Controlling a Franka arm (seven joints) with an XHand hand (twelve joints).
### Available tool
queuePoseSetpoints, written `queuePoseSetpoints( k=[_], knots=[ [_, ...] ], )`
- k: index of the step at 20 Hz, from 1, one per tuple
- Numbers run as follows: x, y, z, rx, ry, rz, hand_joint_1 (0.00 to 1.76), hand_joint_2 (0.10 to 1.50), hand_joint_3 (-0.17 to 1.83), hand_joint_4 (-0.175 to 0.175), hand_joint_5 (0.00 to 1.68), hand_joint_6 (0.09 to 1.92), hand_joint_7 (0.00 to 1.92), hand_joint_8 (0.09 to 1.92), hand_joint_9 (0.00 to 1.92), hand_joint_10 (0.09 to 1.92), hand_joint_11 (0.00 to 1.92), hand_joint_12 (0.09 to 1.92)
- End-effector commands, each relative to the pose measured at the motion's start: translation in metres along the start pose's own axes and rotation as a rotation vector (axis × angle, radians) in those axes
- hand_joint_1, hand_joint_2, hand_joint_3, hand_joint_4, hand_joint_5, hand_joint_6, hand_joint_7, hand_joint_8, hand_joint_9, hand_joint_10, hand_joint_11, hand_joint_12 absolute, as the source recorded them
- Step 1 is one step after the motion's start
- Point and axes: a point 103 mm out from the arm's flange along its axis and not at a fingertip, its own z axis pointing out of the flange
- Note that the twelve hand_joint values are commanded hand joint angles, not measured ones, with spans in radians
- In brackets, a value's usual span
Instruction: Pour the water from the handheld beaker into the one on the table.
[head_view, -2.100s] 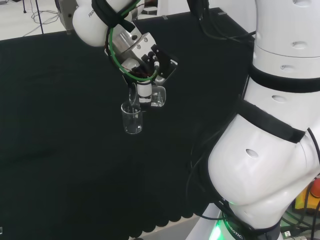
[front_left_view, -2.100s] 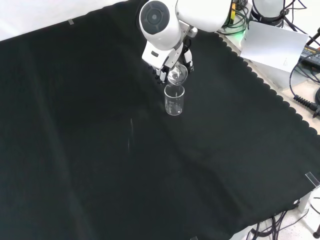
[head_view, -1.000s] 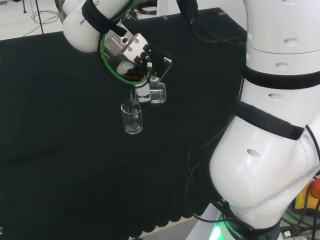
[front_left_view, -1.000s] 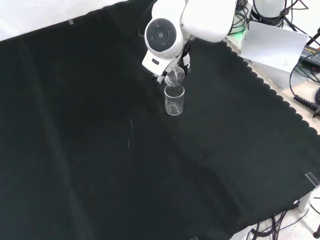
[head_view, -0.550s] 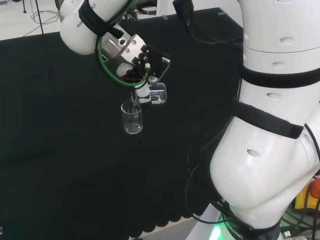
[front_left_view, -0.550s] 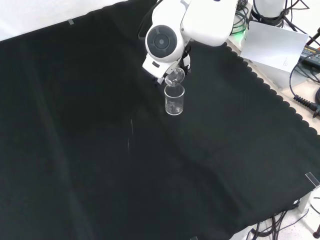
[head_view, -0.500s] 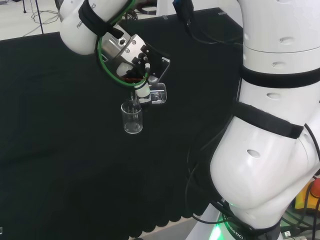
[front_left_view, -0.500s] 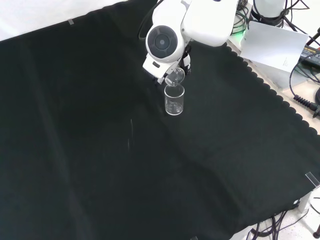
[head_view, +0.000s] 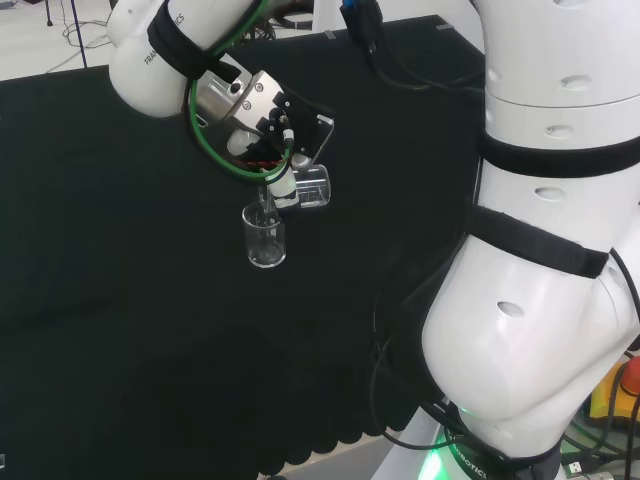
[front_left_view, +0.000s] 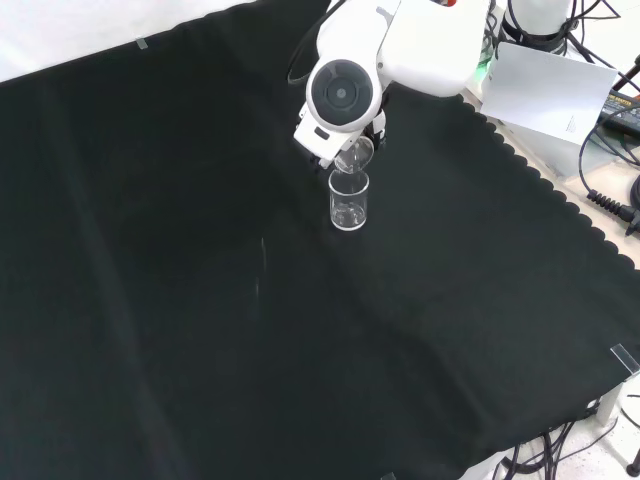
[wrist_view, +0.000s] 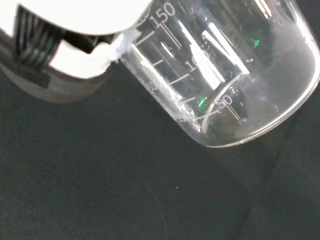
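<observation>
Two clear beakers: the hand (head_view: 283, 183) grips the tilted handheld beaker (head_view: 312, 187), lip just above the upright table beaker (head_view: 265, 237) directly below on black cloth (head_view: 120, 300).

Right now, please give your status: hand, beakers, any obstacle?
Hand shut on handheld beaker, tipped over. Its lip above table beaker, which stands upright on black cloth. No obstacle near either.
</observation>
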Motion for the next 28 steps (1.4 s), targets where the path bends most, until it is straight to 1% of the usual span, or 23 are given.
queuePoseSetpoints(
  k=[1, 5, 19, 28],
  knots=[
    [0.003, 0.001, -0.002, 0.027, -0.023, 0.011, 1.18, 0.61, 0.75, -0.017, 1.28, 0.7, 1.59, 0.52, 1.72, 0.13, 1.42, 0.67],
    [0.004, 0.001, -0.004, 0.034, -0.036, 0.017, 1.17, 0.61, 0.75, -0.006, 1.27, 0.73, 1.57, 0.54, 1.72, 0.15, 1.42, 0.67],
    [0.01, 0.0, -0.011, 0.061, -0.091, 0.039, 1.17, 0.61, 0.76, -0.004, 1.26, 0.74, 1.57, 0.56, 1.71, 0.16, 1.42, 0.68],
    [0.012, 0.0, -0.016, 0.097, -0.126, 0.047, 1.17, 0.62, 0.75, -0.002, 1.26, 0.74, 1.56, 0.56, 1.71, 0.16, 1.42, 0.68]
  ],
)
